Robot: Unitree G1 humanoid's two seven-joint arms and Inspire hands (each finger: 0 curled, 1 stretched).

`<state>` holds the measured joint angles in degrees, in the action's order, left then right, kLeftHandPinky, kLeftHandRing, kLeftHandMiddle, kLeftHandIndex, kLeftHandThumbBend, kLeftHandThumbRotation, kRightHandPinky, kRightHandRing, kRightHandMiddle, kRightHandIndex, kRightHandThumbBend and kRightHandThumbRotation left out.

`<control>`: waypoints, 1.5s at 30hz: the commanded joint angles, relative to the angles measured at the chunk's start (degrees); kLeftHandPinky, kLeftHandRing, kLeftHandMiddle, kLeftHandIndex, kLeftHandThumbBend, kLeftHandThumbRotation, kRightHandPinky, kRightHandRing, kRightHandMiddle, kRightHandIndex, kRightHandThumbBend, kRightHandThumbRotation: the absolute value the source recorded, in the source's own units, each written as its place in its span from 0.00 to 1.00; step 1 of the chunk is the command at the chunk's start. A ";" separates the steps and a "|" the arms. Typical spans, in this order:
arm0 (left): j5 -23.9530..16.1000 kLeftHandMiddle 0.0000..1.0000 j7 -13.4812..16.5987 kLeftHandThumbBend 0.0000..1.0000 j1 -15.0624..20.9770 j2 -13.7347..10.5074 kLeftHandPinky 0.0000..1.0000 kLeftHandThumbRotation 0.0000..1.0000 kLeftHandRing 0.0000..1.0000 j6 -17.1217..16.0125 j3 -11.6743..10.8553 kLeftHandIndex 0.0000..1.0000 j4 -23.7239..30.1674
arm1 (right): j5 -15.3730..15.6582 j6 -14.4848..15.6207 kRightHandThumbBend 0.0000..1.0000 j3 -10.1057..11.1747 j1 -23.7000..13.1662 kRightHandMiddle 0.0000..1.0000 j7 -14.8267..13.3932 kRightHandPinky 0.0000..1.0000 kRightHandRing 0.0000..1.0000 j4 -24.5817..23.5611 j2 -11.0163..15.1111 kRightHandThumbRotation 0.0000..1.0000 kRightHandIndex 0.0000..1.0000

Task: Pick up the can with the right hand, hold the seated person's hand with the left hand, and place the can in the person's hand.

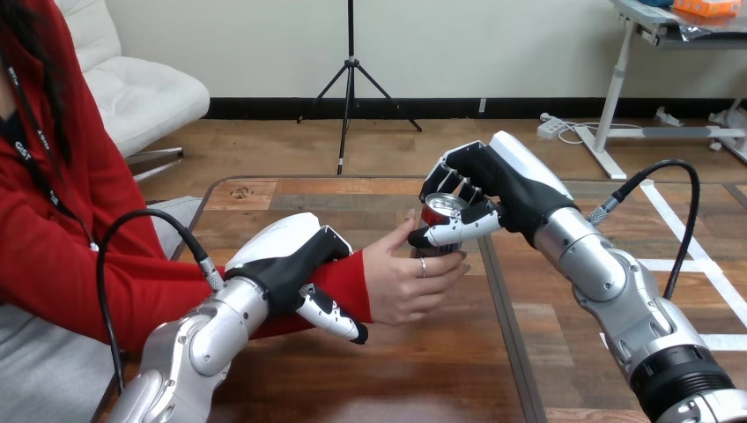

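so, we have our right hand (480, 189) clamped on the can (440, 211): our fingers curl over its far side and our thumb presses across the near side, just below the silver top. the can stands upright above the wooden table (396, 370), near the table's middle, and a little of its red body shows between our thumb and fingers.

the person's hand (405, 282) reaches in from the view's left and meets the can at its lower part. its fingers curl round the can from the near side, right under our thumb, so our right hand and the person's hand are both on the can. we cannot tell whether the can's bottom sits in the person's palm, because their fingers hide it.

our left hand (295, 273) is closed round the person's wrist, over the red sleeve (351, 275). our fingers wrap across the top of the sleeve and our thumb comes along its near side, just behind the person's hand.

our left arm comes up from the lower left corner. our right arm comes in from the lower right and slants up to the can.
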<state>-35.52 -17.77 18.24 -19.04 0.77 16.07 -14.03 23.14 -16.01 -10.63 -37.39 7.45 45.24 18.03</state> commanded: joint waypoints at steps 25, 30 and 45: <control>2.40 0.37 2.16 0.70 15.10 6.64 0.21 0.00 0.28 -2.10 0.97 0.38 2.52 | -0.80 -1.39 0.72 0.57 -12.59 0.45 -0.10 0.37 0.39 -7.47 -0.98 0.00 0.45; 2.39 0.37 2.17 0.70 15.08 6.90 0.22 0.00 0.28 -1.94 1.05 0.38 1.88 | -1.19 -1.25 0.72 0.78 -12.66 0.45 0.07 0.34 0.37 -7.66 -1.19 0.00 0.44; 2.33 0.36 2.28 0.70 14.85 7.07 0.20 0.00 0.27 -1.80 0.94 0.37 1.30 | -0.97 -0.82 0.72 0.68 -12.85 0.45 0.60 0.31 0.35 -8.50 -0.87 0.00 0.44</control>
<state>-35.80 -17.78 20.09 -17.54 1.69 16.23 -16.38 23.13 -16.01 -10.67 -37.39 7.94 45.23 17.77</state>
